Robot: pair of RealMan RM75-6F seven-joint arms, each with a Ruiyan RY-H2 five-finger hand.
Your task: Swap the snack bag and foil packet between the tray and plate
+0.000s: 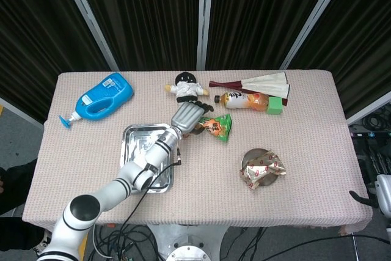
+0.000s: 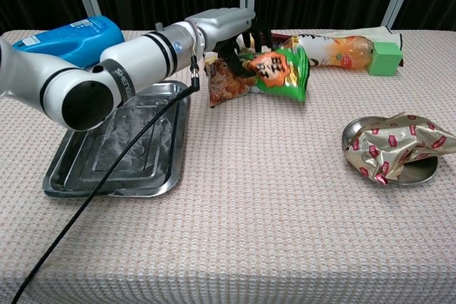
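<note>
My left hand [image 1: 187,116] [image 2: 226,24] has opened and let go of the green and orange snack bag [image 1: 217,127] [image 2: 274,72]. The bag lies on the table, to the right of the steel tray [image 1: 135,145] [image 2: 78,169], which holds nothing. The crumpled silver and red foil packet [image 1: 264,168] [image 2: 399,146] lies on the small metal plate [image 1: 250,157] [image 2: 422,171] at the right. Only a dark sliver of my right hand [image 1: 360,198] shows at the head view's right edge; its fingers cannot be made out.
Along the back of the table lie a blue detergent bottle [image 1: 101,101] [image 2: 68,33], a small doll [image 1: 186,93], an orange drink bottle [image 1: 247,100] [image 2: 331,50], a green block [image 1: 275,106] [image 2: 386,58] and a folded fan [image 1: 253,82].
</note>
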